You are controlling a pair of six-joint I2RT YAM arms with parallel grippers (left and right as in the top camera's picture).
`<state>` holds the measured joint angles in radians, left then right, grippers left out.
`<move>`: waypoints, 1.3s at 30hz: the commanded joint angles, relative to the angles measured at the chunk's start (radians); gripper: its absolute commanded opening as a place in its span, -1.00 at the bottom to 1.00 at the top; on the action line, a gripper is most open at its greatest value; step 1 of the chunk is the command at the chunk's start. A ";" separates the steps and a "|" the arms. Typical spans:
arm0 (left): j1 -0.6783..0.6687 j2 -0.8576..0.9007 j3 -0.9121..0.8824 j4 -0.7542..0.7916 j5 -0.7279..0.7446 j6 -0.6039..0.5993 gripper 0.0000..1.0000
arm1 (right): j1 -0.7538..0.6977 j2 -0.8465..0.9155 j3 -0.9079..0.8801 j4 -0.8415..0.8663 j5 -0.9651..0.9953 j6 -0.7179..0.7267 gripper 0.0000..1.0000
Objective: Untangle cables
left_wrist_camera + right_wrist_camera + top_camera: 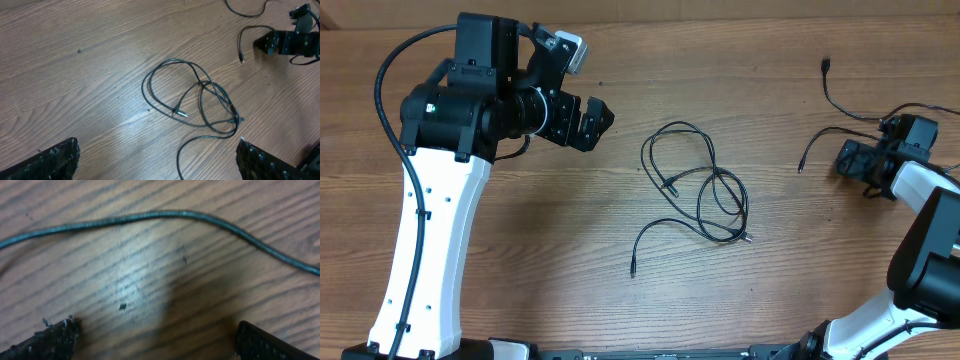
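A tangle of thin black cables (pixel 705 190) lies looped in the middle of the wooden table, with small plugs at its ends; it also shows in the left wrist view (pixel 200 97). A separate thin black cable (pixel 835 95) lies at the far right, beside my right gripper. My left gripper (pixel 590 120) is open and empty, raised to the left of the tangle (pixel 157 160). My right gripper (pixel 855 160) is open and low over the table, with a stretch of the separate cable (pixel 165 216) just ahead of its fingers (pixel 157 335).
The wooden table (pixel 520 260) spreads all round the tangle. My right arm's thicker black cables (pixel 920 108) run near the right edge.
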<state>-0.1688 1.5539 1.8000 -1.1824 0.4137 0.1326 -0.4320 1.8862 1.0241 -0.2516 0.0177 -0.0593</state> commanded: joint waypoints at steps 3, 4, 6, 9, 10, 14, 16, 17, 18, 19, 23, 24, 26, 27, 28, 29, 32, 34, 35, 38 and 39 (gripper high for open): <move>-0.002 -0.016 0.015 0.001 -0.007 -0.002 0.99 | -0.002 0.048 -0.004 0.061 0.008 0.003 1.00; -0.002 -0.016 0.015 0.001 -0.007 -0.002 1.00 | -0.002 0.058 -0.004 0.074 0.008 0.003 1.00; -0.002 -0.016 0.015 0.001 -0.006 -0.002 0.99 | -0.002 0.077 -0.004 0.096 0.008 0.003 1.00; -0.002 -0.016 0.015 0.001 -0.007 -0.002 0.99 | -0.002 0.112 -0.004 0.129 0.008 0.003 1.00; -0.002 -0.016 0.015 0.001 -0.007 -0.002 1.00 | -0.002 0.125 -0.004 0.139 0.008 0.003 1.00; -0.002 -0.016 0.015 0.001 -0.007 -0.002 1.00 | -0.002 0.187 -0.004 0.187 0.008 0.003 1.00; -0.002 -0.016 0.015 0.001 -0.006 -0.002 1.00 | -0.002 0.233 -0.004 0.221 0.007 0.003 1.00; -0.002 -0.016 0.015 0.001 -0.006 -0.002 0.99 | -0.002 0.251 -0.004 0.237 0.007 0.003 1.00; -0.002 -0.016 0.015 0.001 -0.006 -0.002 0.99 | -0.002 0.266 -0.004 0.251 0.007 0.003 1.00; -0.002 -0.016 0.015 0.001 -0.006 -0.002 1.00 | -0.002 0.281 -0.004 0.266 0.008 0.003 1.00; -0.002 -0.016 0.015 0.001 -0.007 -0.002 1.00 | -0.002 0.336 -0.004 0.333 0.007 0.003 1.00; -0.002 -0.016 0.015 0.001 -0.007 -0.002 1.00 | -0.002 0.351 -0.004 0.353 0.007 0.003 1.00; -0.002 -0.016 0.015 0.001 -0.007 -0.002 1.00 | -0.002 0.374 -0.004 0.390 0.006 0.004 1.00; -0.002 -0.016 0.015 0.001 -0.007 -0.002 1.00 | -0.002 0.386 -0.004 0.414 0.006 0.003 1.00; -0.002 -0.016 0.015 0.001 -0.006 -0.002 1.00 | -0.002 0.400 -0.004 0.440 0.004 0.003 1.00; -0.002 -0.016 0.015 0.001 -0.006 -0.002 1.00 | -0.002 0.410 -0.004 0.460 -0.001 0.004 0.99; -0.002 -0.016 0.015 0.001 -0.007 -0.002 1.00 | -0.002 0.435 -0.004 0.514 -0.019 0.003 1.00; -0.002 -0.016 0.015 0.001 -0.007 -0.002 1.00 | -0.002 0.447 -0.004 0.541 -0.026 0.003 1.00; -0.002 -0.016 0.015 0.001 -0.007 -0.002 1.00 | -0.002 0.452 -0.004 0.556 -0.027 0.003 1.00; -0.002 -0.016 0.015 0.001 -0.007 -0.002 1.00 | -0.002 0.460 0.000 0.581 -0.042 0.009 1.00; -0.002 -0.016 0.015 0.001 -0.006 -0.002 1.00 | -0.002 0.463 0.008 0.579 -0.042 0.011 1.00</move>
<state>-0.1688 1.5539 1.8000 -1.1824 0.4137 0.1329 -0.4320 2.2009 1.0954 0.4191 0.0208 -0.0639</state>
